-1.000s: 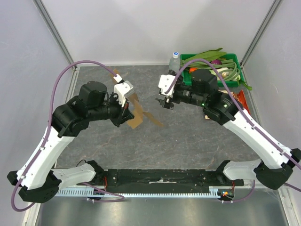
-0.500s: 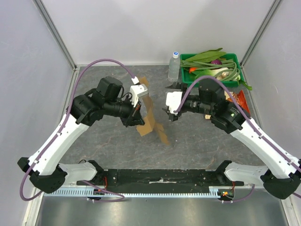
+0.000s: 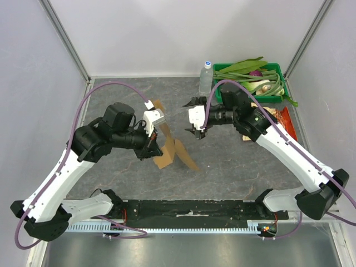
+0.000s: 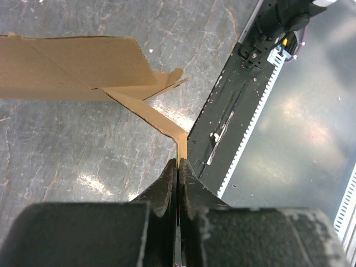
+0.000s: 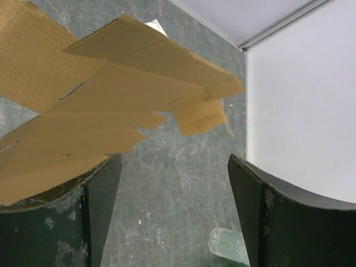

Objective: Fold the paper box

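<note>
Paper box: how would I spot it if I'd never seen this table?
Look at the middle of the grey table, between the two robot arms. The paper box is the brown cardboard sheet with flaps, held up by the left gripper. Its neighbours are a clear bottle and a green crate.

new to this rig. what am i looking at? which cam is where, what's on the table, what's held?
Two robot arms are bolted at the near edge of the table, each ending in two fingers. The wide picture comes from a fixed camera above and behind them; the other two come from a camera on each wrist. The left fingers are shut on an edge of the paper box, a brown cardboard sheet with flaps, held up tilted. The right fingers are open, holding nothing, near the sheet. At the far right stand a clear bottle and a green crate of vegetables.
</note>
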Controlling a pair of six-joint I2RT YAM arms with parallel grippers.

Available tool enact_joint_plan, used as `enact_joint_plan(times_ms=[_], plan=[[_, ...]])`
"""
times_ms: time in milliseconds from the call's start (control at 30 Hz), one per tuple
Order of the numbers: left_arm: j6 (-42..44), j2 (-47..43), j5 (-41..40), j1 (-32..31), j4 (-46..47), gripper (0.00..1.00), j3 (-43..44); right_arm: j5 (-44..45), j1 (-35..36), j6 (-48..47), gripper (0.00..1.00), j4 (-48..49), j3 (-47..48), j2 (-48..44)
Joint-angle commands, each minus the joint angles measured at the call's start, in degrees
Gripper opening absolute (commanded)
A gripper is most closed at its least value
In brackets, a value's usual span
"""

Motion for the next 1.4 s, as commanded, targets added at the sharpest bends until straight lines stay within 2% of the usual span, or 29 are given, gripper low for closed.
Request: enact_joint_plan(times_ms=[0, 33, 133, 167, 300, 333, 567, 633, 800, 967, 1067, 1133, 1200, 1267, 1300, 1333, 1367], plan=[[-4.5, -2.0, -3.7, 0.0, 4.2, 0.02, -0.4, -1.0, -0.2, 9.5, 0.86, 3.6, 1.7, 0.4], [-5.2, -2.0, -3.8, 0.0, 4.8, 0.02, -0.4, 1.7, -0.3, 18.0, 0.87, 5.7, 1.0, -0.1], [-6.0, -1.6, -4.1, 0.0, 7.0, 0.02, -0.4, 8.4, -0.1, 22.9, 0.81, 7.4, -4.3, -2.3], [-6.3, -1.6, -4.1, 0.1, 7.7, 0.02, -0.5, 9.6, 0.2, 27.9, 0.8, 9.8, -7.1, -3.6], [-7.2, 0.1, -5.0, 0.0, 10.3, 0.02, 1.0, 21.1, 2.6, 43.5, 0.8, 28.6, -26.0, -12.8], [-7.4, 0.9, -5.3, 0.0, 10.4, 0.02, 1.8, 23.1, 3.1, 46.1, 0.79, 29.8, -28.5, -13.9], [-7.5, 11.4, -4.5, 0.1, 10.5, 0.02, 11.2, 37.5, 16.2, 57.8, 0.73, 39.5, -37.3, -19.0], [-7.4, 16.0, -1.2, 0.1, 10.3, 0.02, 15.1, 39.8, 18.2, 61.4, 0.72, 43.0, -39.1, -18.9], [-8.5, 26.2, 6.9, -1.4, 7.6, 0.02, 26.8, 44.8, 24.1, 63.6, 0.72, 48.3, -42.4, -19.7], [-4.8, 30.1, 6.0, -6.3, 2.8, 0.02, 30.8, 43.8, 24.4, 63.9, 0.74, 46.7, -44.6, -27.5], [-2.2, 30.5, 7.5, -7.2, 1.0, 0.02, 31.1, 30.8, 24.4, 61.6, 0.79, 45.3, -46.0, -33.7], [0.0, 29.3, 4.7, -7.2, -0.3, 0.02, 28.9, 24.1, 24.5, 61.4, 0.8, 43.4, -45.6, -37.2], [0.8, 25.9, 0.4, -7.2, -0.3, 0.02, 23.1, 23.6, 24.4, 60.8, 0.8, 36.3, -42.1, -39.9], [0.2, 22.5, -2.6, -7.1, 1.2, 0.02, 14.9, 36.2, 24.4, 61.3, 0.8, 30.4, -36.4, -41.0], [-1.4, 19.1, -3.4, -7.0, 3.9, 0.02, 12.1, 43.0, 24.4, 63.8, 0.81, 23.1, -34.4, -40.9], [-2.4, 17.3, -4.1, -7.0, 5.4, 0.02, 9.2, 56.6, 24.3, 65.9, 0.82, 20.1, -32.5, -40.7], [-4.5, 15.7, -5.9, -7.0, 7.1, 0.02, 3.7, 61.9, 24.4, 67.8, 0.84, 15.1, -29.0, -40.5]])
